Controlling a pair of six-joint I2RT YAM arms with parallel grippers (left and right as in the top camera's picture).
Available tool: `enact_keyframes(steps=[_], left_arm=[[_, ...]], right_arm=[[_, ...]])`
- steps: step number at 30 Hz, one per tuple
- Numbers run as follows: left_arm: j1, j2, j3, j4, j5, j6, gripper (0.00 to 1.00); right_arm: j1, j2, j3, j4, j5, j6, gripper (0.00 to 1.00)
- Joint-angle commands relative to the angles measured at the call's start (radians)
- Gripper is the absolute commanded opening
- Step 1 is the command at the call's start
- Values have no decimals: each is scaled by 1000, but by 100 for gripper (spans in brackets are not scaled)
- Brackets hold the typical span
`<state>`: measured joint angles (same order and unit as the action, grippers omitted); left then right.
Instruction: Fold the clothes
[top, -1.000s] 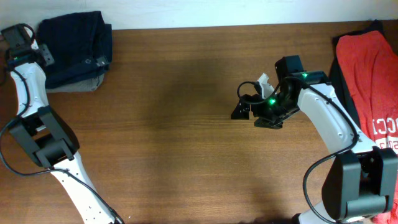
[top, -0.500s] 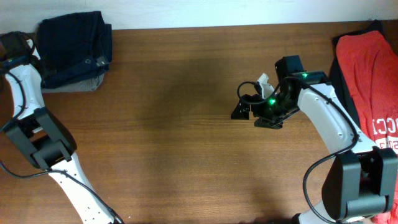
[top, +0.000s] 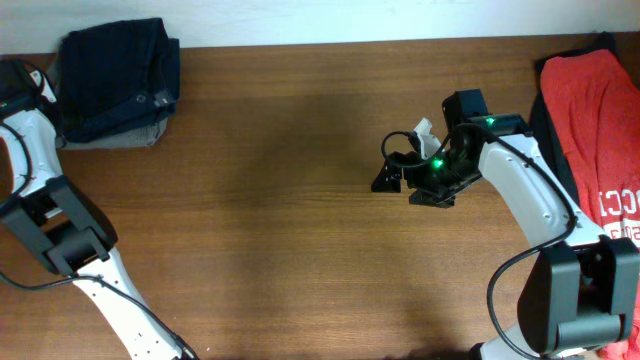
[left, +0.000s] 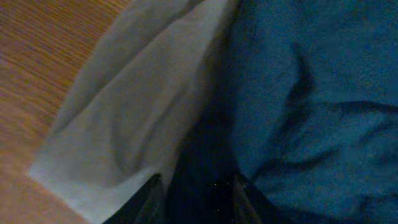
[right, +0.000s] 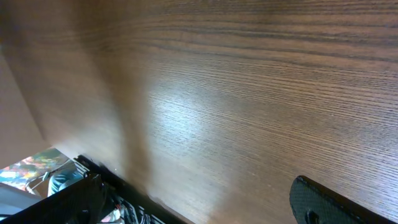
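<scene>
the left gripper shows only its two fingertips at the bottom of the wrist view, a modest gap between them and nothing visibly pinched in it (the cloth beyond is dark, so a thin fold would be hard to spot). just past them lie the navy shorts, folded into a flat, compact shape on top of the grey-olive shorts, whose pale corner sticks out onto the table. both sit touching at the table's far left corner. the right gripper hangs with fingers spread wide over bare wood near the table's middle, holding nothing. the red t-shirt lies at the right edge. the navy cloth looks soft, light and limp. it would likely sag open if taken by one layer, so a pinch through all layers at a thick hem or the waistband seems safest, clear of the grey pair beneath.
</scene>
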<state>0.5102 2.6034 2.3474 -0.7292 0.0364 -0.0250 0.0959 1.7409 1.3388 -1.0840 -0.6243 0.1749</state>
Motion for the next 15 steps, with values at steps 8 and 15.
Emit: enact_keyframes(steps=[8,15], left_arm=[[10,52,18,20,28,0,1],[8,51,152,-47,28,0,1]], right_arm=[[2,1,1,-2,8,-13,99],[2,1,1,-1,8,-14,99]])
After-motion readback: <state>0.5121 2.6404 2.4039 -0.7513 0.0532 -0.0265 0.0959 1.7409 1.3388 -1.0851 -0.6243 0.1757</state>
